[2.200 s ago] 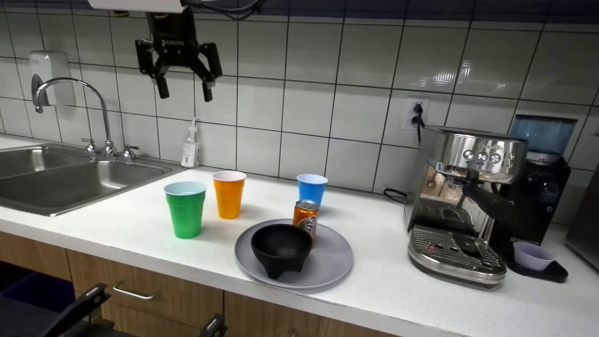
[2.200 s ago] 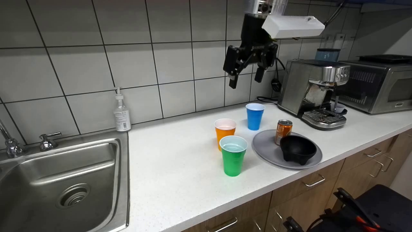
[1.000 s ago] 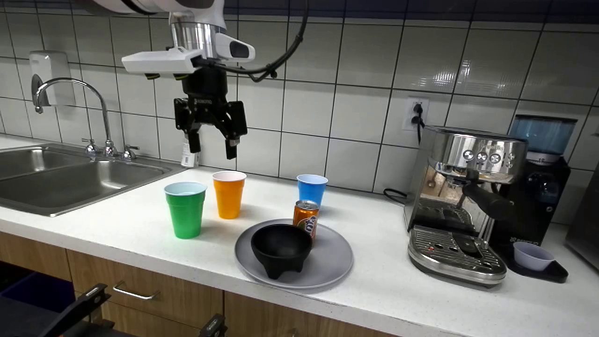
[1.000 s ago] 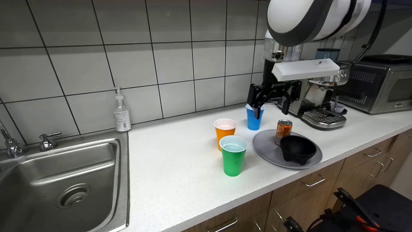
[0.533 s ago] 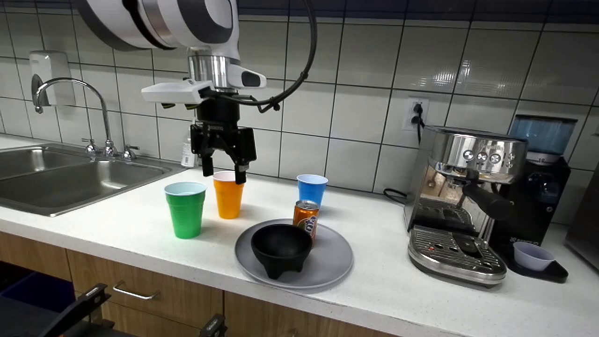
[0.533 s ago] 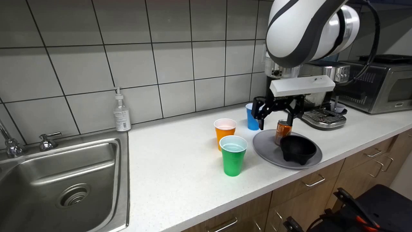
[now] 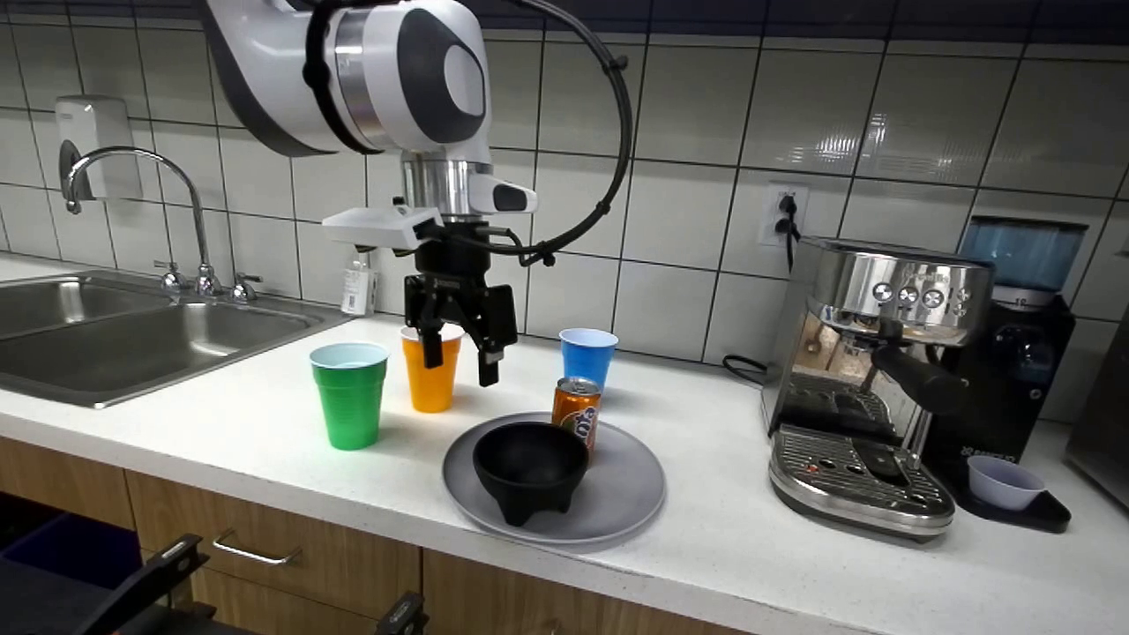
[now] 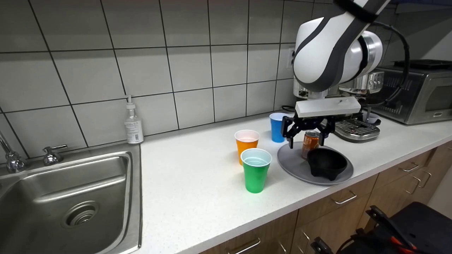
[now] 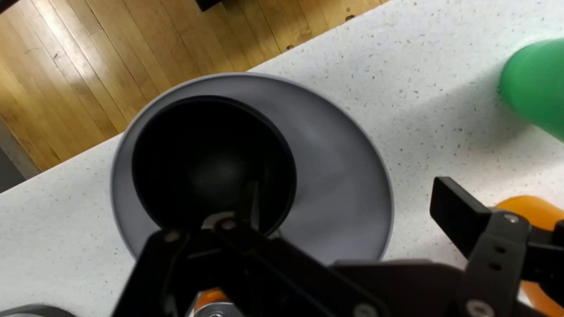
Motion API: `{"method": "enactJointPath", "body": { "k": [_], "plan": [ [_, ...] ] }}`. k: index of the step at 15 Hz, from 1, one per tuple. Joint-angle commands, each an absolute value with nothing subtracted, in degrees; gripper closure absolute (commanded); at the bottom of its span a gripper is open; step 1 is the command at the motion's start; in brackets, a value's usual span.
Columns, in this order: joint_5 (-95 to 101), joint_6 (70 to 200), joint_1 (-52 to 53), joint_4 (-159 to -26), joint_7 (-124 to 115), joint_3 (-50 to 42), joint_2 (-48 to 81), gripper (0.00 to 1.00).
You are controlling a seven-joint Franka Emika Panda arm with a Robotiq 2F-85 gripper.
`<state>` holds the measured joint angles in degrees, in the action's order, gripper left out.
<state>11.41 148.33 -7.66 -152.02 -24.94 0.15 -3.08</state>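
Observation:
My gripper (image 7: 460, 363) is open and empty, fingers down, above the counter. It also shows in an exterior view (image 8: 306, 141) and in the wrist view (image 9: 347, 193). A grey plate (image 7: 622, 494) carries a black footed bowl (image 7: 529, 467) and an upright orange can (image 7: 576, 414). In the wrist view one finger overlaps the bowl (image 9: 207, 149); the other overlaps the counter near the orange cup (image 9: 528, 211). The can (image 9: 213, 297) is mostly hidden behind the gripper there. Orange (image 7: 430, 384), green (image 7: 350, 401) and blue (image 7: 586, 353) cups stand upright around the plate.
A steel sink (image 8: 132, 197) with a faucet (image 7: 201, 238) lies at one end. A soap bottle (image 8: 134, 123) stands by the wall. A coffee machine (image 7: 869, 388), a grinder (image 7: 1005, 370) and a microwave-like oven (image 8: 416, 95) stand at the other end. The counter's front edge (image 7: 353, 516) is near the plate.
The arm has come down from high by the tiled wall and moved rightward in both exterior views, towards the plate. The gripper has stayed open. The cups, bowl, can and plate have not moved.

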Motion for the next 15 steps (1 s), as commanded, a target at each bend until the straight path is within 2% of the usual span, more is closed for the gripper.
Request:
{"method": "enactJointPath", "body": {
  "k": [1, 15],
  "plan": [
    [13.71, 149.86, -7.26, -147.91, -28.03, -1.88, 3.12, 0.0],
    [11.85, 151.11, -1.29, -142.18, -29.78, -9.51, 15.16, 0.0]
  ]
}}
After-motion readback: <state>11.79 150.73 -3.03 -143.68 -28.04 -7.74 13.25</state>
